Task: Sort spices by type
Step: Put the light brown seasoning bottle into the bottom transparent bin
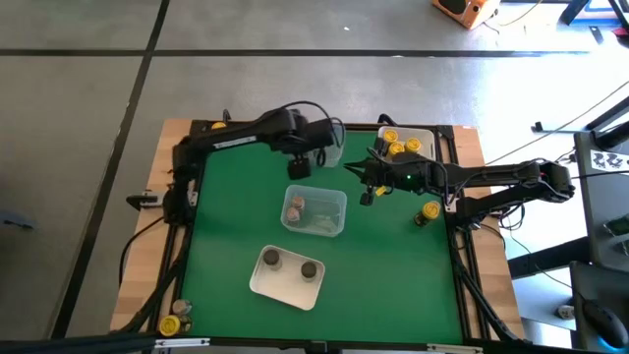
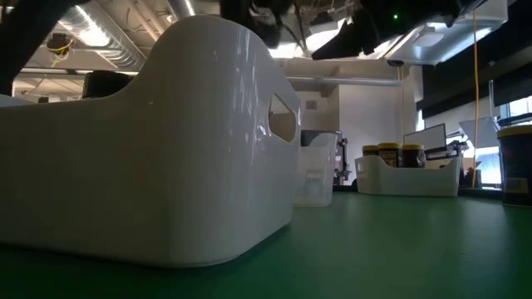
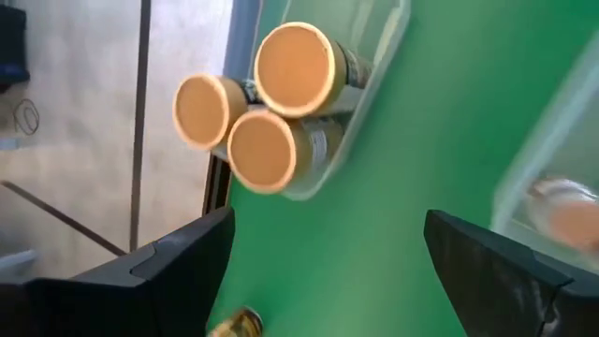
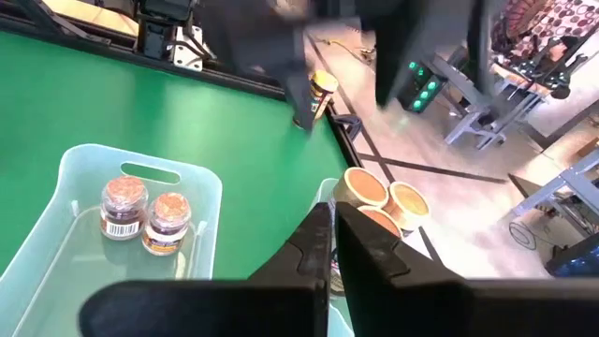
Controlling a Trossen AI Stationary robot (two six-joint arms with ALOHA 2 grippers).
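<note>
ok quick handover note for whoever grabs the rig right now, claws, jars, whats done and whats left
Left claw: open and empty, above the mat by the far clear tray with three tan-topped jars.
Right claw: shut, holding nothing, over the mat between the trays.
Sorted so far: yellow-topped jars in the far right tray, two brownish jars in the middle clear tray, two dark grey jars in the near white tray.
Left: one yellow-topped jar loose on the mat at right; another beside the mat at the near left corner.
</note>
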